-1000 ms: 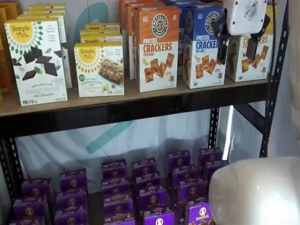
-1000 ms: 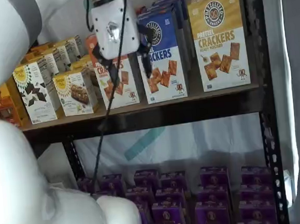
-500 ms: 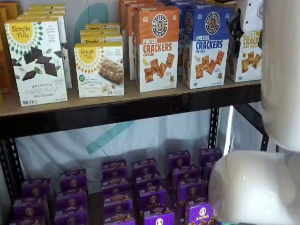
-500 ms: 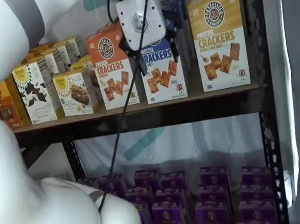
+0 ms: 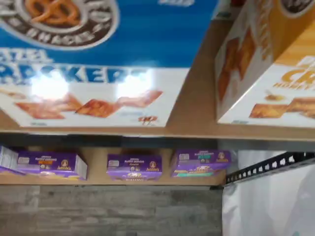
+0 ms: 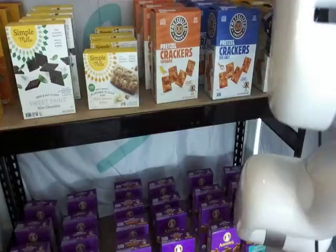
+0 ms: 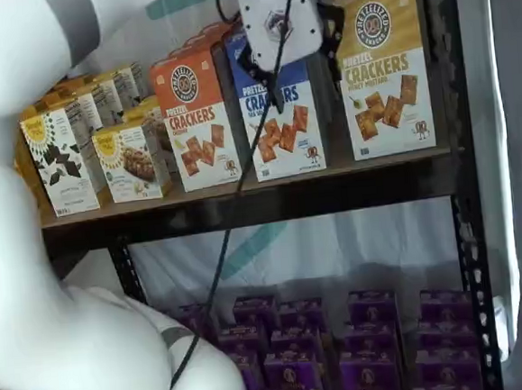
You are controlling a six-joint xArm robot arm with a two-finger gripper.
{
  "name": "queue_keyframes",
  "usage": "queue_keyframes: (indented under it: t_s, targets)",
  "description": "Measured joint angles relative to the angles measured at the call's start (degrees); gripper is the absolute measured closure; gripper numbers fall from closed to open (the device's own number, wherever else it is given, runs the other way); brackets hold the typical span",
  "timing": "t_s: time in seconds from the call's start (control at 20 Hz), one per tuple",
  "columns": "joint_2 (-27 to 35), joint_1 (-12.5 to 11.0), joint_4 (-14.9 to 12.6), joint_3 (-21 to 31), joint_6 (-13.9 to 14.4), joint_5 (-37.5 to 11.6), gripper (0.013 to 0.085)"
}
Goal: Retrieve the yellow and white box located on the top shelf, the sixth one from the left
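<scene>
We see the gripper (image 7: 294,59) hanging in front of the blue-topped cracker carton (image 7: 281,112) on the top shelf (image 7: 270,199) — its black fingers (image 7: 329,38) stand apart with a plain gap and hold nothing. The yellow and white box (image 7: 384,72) stands upright at the gripper's three o'clock, just beside it, untouched. An orange-topped carton (image 7: 194,119) stands at its nine o'clock.
</scene>
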Motion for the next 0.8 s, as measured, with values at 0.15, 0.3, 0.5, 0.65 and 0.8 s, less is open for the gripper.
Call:
queue_keyframes:
  t_s: [0.15, 0.3, 0.5, 0.65, 0.8]
  targets:
    - [2.6, -2.2, 1.4, -1.7, -2.2, -1.6, 0.013]
    - [4.2, -3.5, 2.5, -2.9, -3.5, -2.2, 0.013]
    - [6.1, -4.9, 3.5, -4.6, -4.9, -2.2, 0.013]
    - [7.2, -5.9, 4.2, -5.8, -5.9, -2.0, 0.013]
    - [8.2, -6.8, 4.5, -7.0, -6.7, -1.6, 0.013]
